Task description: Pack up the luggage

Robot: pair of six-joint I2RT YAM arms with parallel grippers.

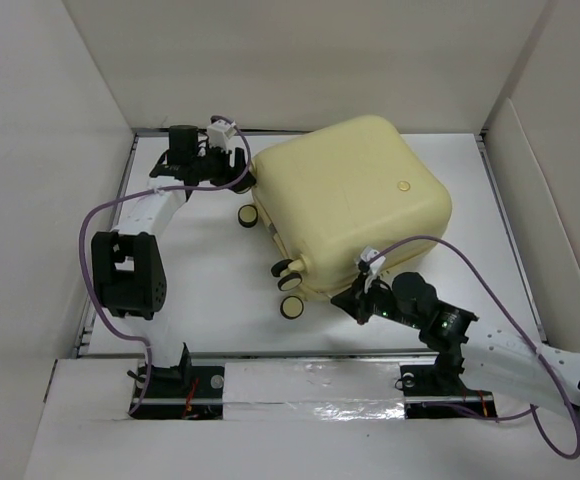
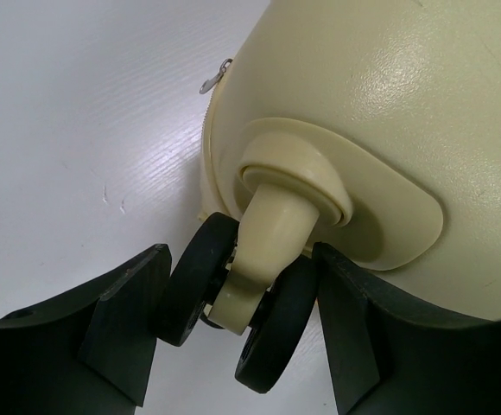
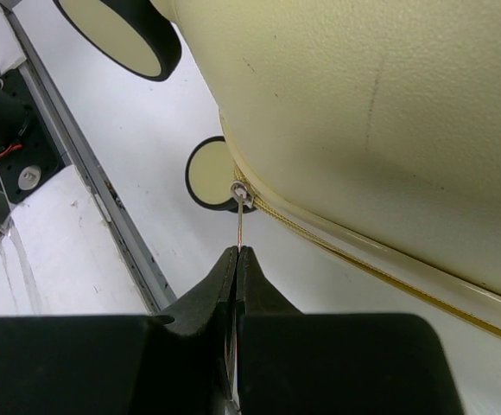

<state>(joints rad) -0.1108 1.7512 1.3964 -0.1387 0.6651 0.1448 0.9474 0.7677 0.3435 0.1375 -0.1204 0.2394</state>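
At upper left of the overhead view, the left gripper (image 1: 232, 172) sits at the upper-left corner of the luggage (image 1: 355, 200). Its wrist camera shows the fingers (image 2: 125, 320) spread wide on either side of a twin black caster wheel (image 2: 197, 278); whether they press on it cannot be told. The pale-yellow suitcase lies flat and closed at centre-right on the white table (image 1: 220, 325), its contents hidden, and three more wheels line its left edge. At lower right, the right gripper (image 1: 362, 290) meets the case's lower edge. Its fingertips are clenched on the thin metal zipper pull (image 3: 240, 220), which hangs from the zipper seam (image 3: 363, 252).
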